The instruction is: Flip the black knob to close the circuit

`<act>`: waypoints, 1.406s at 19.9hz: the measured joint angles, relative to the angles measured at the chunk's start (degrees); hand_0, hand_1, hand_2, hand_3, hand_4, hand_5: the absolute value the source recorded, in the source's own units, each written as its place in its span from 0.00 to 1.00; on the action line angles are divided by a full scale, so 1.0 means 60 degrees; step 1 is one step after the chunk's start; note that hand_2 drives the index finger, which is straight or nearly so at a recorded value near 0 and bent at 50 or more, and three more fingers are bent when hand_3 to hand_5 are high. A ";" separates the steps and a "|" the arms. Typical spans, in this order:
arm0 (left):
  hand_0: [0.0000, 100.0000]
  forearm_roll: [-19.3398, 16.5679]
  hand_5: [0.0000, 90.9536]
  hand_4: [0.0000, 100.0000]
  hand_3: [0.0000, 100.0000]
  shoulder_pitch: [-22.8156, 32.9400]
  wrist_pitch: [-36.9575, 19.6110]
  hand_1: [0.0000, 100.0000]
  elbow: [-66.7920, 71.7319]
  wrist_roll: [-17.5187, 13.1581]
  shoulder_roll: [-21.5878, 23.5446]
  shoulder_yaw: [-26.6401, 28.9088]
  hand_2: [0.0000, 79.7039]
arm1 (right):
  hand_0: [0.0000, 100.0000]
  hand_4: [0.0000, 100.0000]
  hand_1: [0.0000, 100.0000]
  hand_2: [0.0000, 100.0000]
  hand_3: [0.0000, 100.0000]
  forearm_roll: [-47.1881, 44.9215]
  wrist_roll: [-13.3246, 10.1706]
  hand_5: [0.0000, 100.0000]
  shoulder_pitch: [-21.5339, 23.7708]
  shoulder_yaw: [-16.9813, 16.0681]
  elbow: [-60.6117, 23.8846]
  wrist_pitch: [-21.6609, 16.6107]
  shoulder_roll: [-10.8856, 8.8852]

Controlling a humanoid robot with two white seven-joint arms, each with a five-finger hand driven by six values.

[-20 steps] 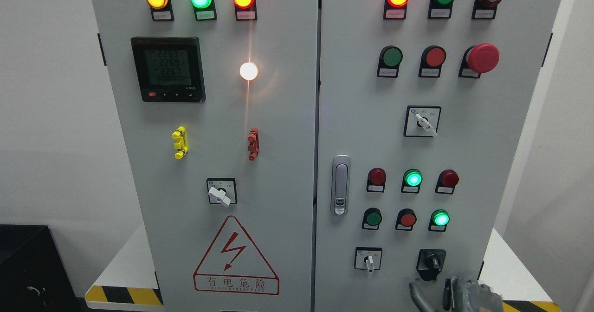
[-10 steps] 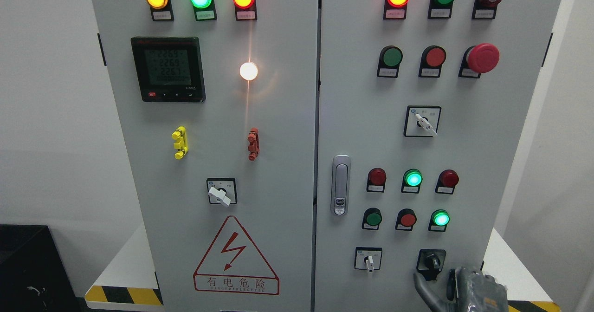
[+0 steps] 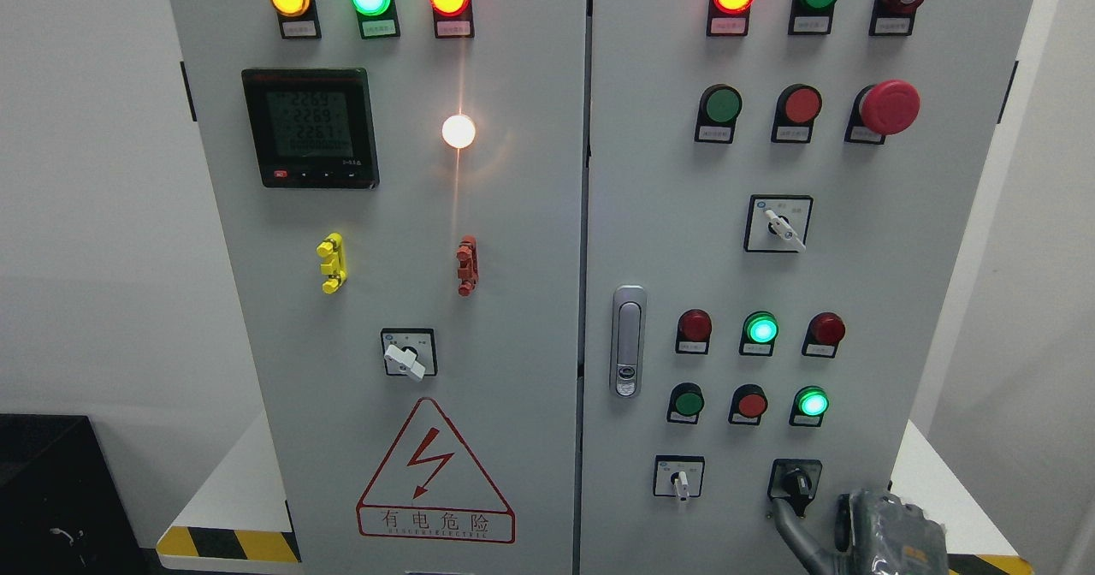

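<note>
Black rotary knob (image 3: 796,481) on grey cabinet door (image 3: 736,258) not yet turned; grey right hand (image 3: 864,530) reaching up, one finger (image 3: 791,528) extended just below, grasping nothing.

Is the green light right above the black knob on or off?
On. The green light glows bright, unlike the dull green button in its row; the black knob sits below.

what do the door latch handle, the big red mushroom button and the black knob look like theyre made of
Door latch handle: looks like metal, chrome or polished finish, going by its silvery sheen; plated plastic is possible.
Big red mushroom button: probably moulded plastic, smooth and semi-matte, with even colour and soft highlights.
Black knob: likely hard plastic, dark with a slight gloss; too small to be sure.
</note>
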 measured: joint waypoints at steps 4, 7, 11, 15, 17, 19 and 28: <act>0.12 0.0001 0.00 0.00 0.00 0.0000 0.0000 0.56 0.0000 0.0000 0.0000 0.0000 0.00 | 0.00 0.97 0.00 0.90 1.00 -0.0007 -0.0017 1.00 -0.0007 -0.0068 0.0037 -0.0011 -0.0052; 0.12 0.0001 0.00 0.00 0.00 0.0000 0.0000 0.56 0.0000 0.0000 0.0000 0.0000 0.00 | 0.00 0.97 0.00 0.90 1.00 -0.0019 -0.0017 1.00 -0.0025 -0.0143 0.0057 -0.0019 -0.0081; 0.12 0.0001 0.00 0.00 0.00 0.0000 0.0000 0.56 0.0000 0.0000 0.0000 0.0000 0.00 | 0.00 0.97 0.00 0.90 1.00 -0.0052 -0.0018 1.00 -0.0041 -0.0216 0.0070 -0.0028 -0.0113; 0.12 0.0002 0.00 0.00 0.00 0.0000 0.0000 0.56 0.0000 0.0000 0.0000 0.0000 0.00 | 0.00 0.96 0.00 0.90 1.00 -0.0081 -0.0029 1.00 -0.0044 -0.0277 0.0073 -0.0012 -0.0129; 0.12 0.0001 0.00 0.00 0.00 0.0000 0.0000 0.56 0.0000 0.0000 0.0000 0.0000 0.00 | 0.00 0.96 0.00 0.90 1.00 -0.0092 -0.0039 1.00 -0.0047 -0.0307 0.0072 0.0016 -0.0134; 0.12 0.0000 0.00 0.00 0.00 0.0000 0.0000 0.56 0.0000 0.0000 0.0000 0.0000 0.00 | 0.00 0.96 0.00 0.90 1.00 -0.0105 -0.0041 1.00 -0.0050 -0.0346 0.0071 0.0020 -0.0142; 0.12 -0.0002 0.00 0.00 0.00 0.0000 0.0000 0.56 0.0000 -0.0001 0.0000 0.0000 0.00 | 0.00 0.97 0.00 0.90 1.00 -0.0171 -0.0012 0.99 -0.0084 -0.0480 0.0046 0.0048 -0.0163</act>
